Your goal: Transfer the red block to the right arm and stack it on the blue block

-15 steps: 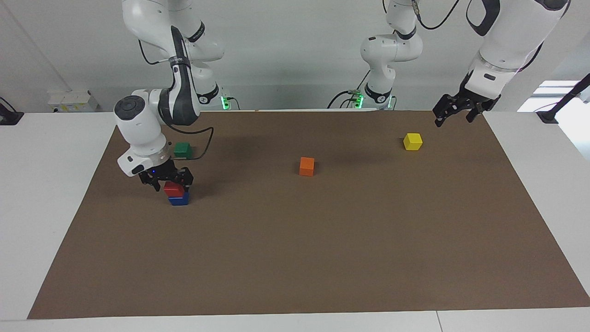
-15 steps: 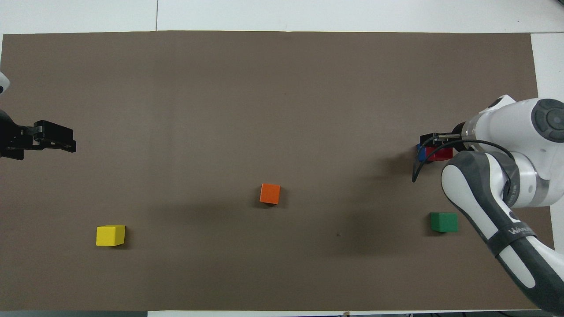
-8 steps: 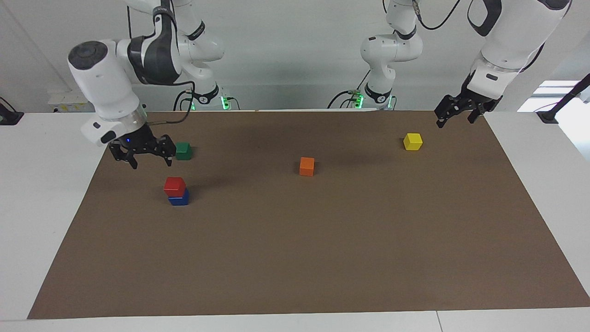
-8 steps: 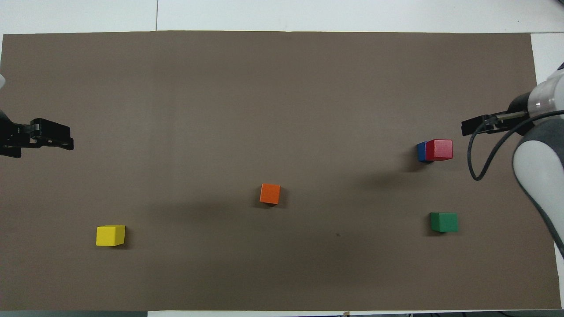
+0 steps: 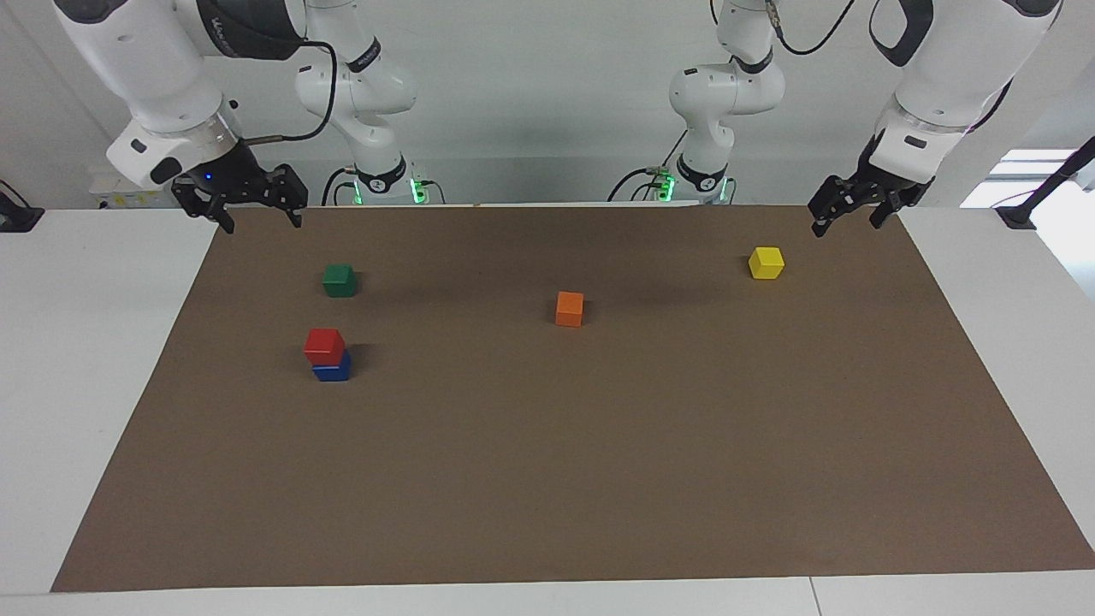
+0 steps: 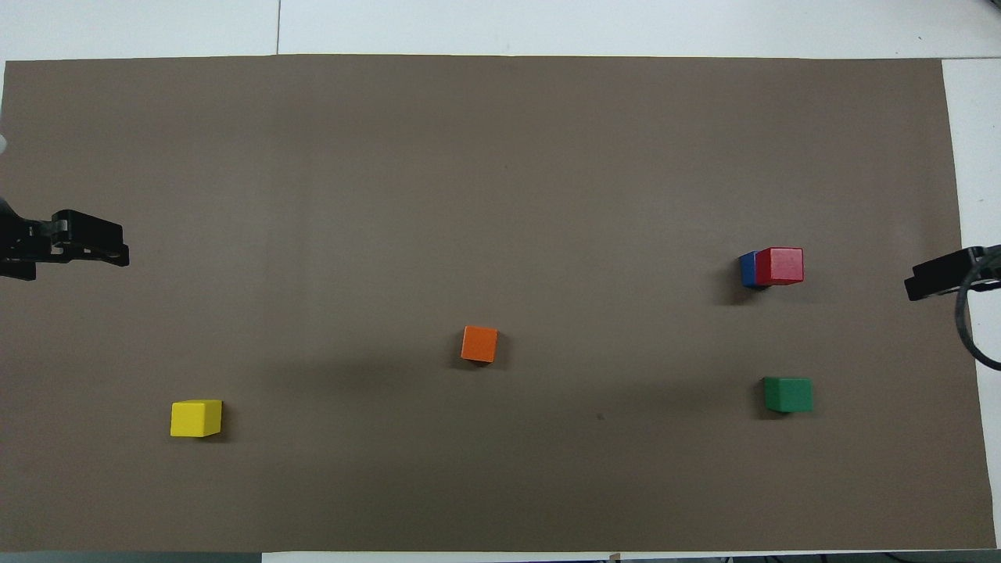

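red block sits square, upright on blue block

The red block, a small bright cube, sits upright on the deep blue block, slightly offset, on the brown mat toward the right arm's end.

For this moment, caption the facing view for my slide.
Red block stacked on blue block; both open pincers, right and left, raised clear.

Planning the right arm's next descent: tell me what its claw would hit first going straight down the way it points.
The right claw points down over the brown mat's edge nearest the robots. It would likely meet bare mat first; the green block lies clear of that line, though depth is uncertain.
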Action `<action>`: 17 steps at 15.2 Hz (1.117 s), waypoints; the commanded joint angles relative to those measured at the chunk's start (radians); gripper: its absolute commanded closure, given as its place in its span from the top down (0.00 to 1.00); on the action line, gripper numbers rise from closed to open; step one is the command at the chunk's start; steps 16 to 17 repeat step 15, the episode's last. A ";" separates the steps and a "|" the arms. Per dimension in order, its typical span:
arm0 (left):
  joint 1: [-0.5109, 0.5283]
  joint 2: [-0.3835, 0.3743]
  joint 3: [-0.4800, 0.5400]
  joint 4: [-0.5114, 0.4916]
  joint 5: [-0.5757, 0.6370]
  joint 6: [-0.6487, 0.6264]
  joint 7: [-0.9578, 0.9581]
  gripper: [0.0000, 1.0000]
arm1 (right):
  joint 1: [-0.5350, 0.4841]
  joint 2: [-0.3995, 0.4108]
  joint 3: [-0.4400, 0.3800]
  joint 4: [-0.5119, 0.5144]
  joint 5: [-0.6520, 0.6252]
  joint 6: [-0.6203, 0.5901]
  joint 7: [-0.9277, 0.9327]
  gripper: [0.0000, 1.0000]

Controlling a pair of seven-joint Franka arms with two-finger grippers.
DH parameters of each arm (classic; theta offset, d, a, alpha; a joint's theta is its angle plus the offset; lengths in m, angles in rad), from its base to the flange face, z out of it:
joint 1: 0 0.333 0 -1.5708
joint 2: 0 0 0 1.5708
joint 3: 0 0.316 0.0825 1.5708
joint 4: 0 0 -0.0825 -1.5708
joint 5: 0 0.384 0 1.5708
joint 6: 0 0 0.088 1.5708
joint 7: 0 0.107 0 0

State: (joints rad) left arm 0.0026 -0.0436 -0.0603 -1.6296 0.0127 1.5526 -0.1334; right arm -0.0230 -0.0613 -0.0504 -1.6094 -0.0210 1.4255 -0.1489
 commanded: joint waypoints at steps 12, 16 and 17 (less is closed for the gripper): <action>-0.010 -0.016 0.013 -0.012 -0.013 0.004 -0.003 1.00 | -0.044 0.026 0.021 0.051 -0.020 0.063 -0.035 1.00; -0.010 -0.016 0.013 -0.013 -0.013 0.004 -0.002 1.00 | -0.041 0.025 0.020 0.051 -0.019 0.059 -0.032 1.00; -0.010 -0.016 0.013 -0.013 -0.013 0.004 -0.002 1.00 | -0.041 0.025 0.020 0.051 -0.019 0.059 -0.032 1.00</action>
